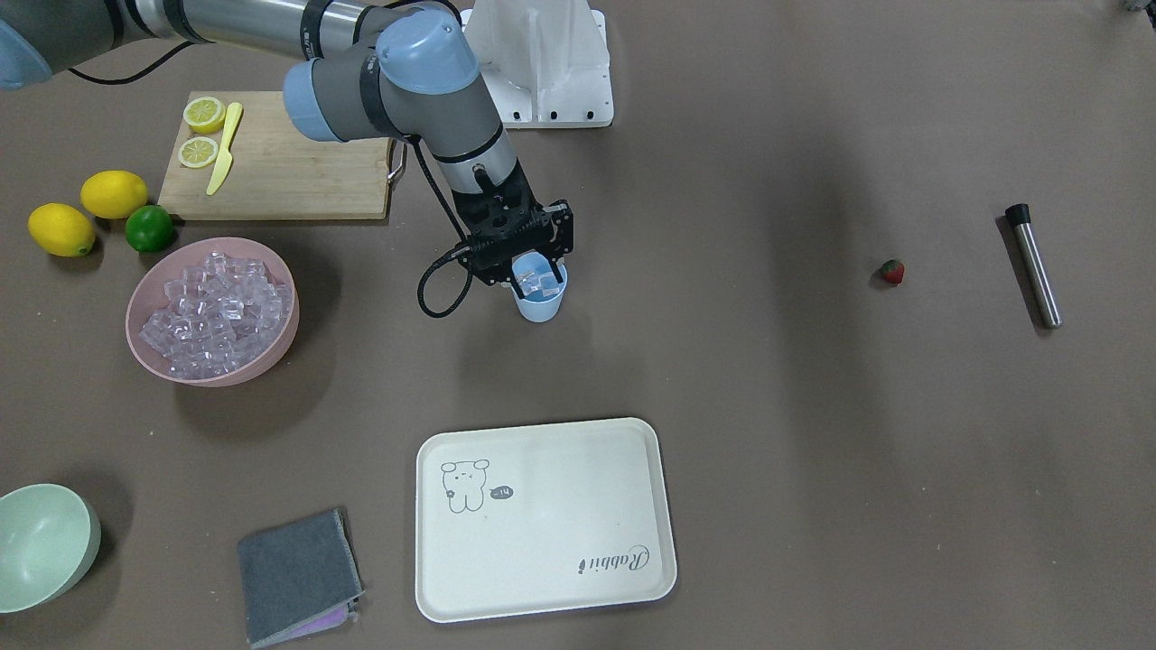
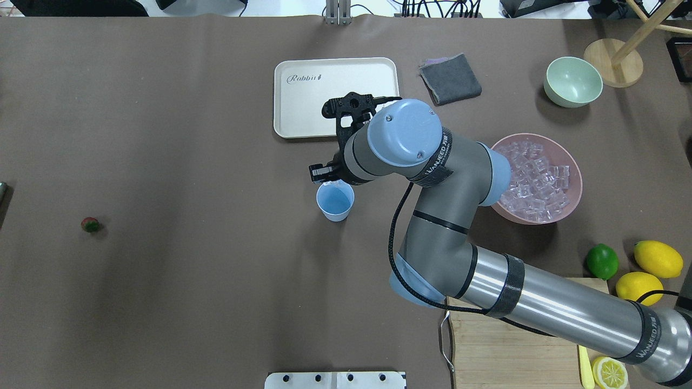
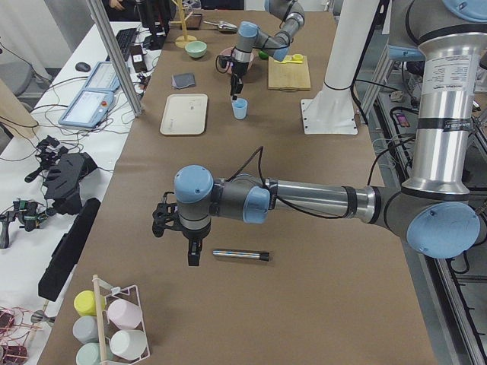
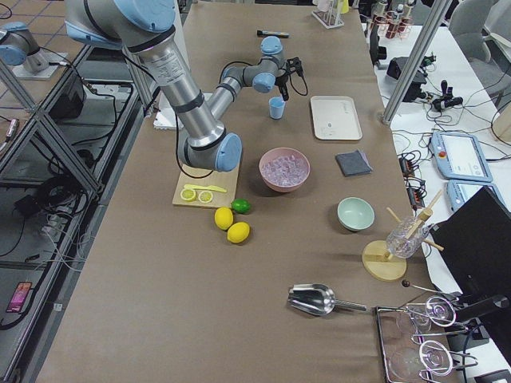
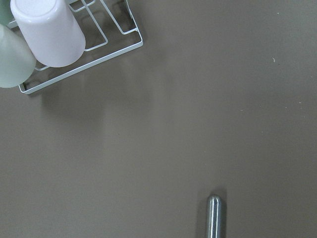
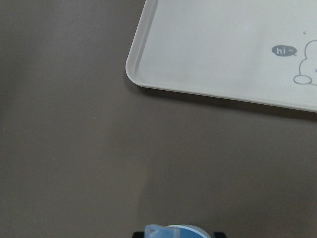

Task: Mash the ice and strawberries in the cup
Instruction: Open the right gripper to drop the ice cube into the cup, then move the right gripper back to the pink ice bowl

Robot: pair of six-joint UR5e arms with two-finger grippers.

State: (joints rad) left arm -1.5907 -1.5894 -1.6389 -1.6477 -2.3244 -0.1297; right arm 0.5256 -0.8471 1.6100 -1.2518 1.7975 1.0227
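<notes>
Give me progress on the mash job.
Done: nothing confirmed; whether any ice is in the cup is unclear. In hand: right gripper over the cup's rim with an ice cube. Left: strawberry lies apart on the table, muddler untouched, no mashing yet.

The near arm's end effector (image 3: 192, 255) hangs beside a steel rod (image 3: 240, 255); far arm over cup (image 3: 240, 109).

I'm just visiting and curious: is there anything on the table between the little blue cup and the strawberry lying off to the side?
No. In the overhead view the stretch from the cup to the strawberry is bare brown table covering.
</notes>
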